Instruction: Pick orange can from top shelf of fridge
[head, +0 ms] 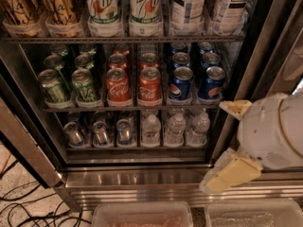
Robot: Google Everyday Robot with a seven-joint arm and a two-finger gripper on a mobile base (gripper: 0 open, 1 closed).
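Observation:
Two orange cans (pixel 59 4), tall and copper-coloured with dark script, stand at the left end of the top shelf (pixel 123 39) of the fridge (pixel 142 179). Their tops are cut off by the frame's upper edge. Beside them on the same rack are two white-and-green 7up cans (pixel 102 8) and two tall white-and-blue cans (pixel 189 6). My gripper (pixel 232 141) is at the lower right, in front of the fridge's right door post, far below and to the right of the orange cans. Its two cream fingers (pixel 229 174) stand apart and hold nothing.
The middle rack holds green cans (pixel 71 82), red cola cans (pixel 135 82) and blue Pepsi cans (pixel 196 79). The lower rack holds small cans (pixel 99 131) and water bottles (pixel 175 129). Two clear plastic bins (pixel 142 214) sit below the fridge. Cables (pixel 28 207) lie on the floor at left.

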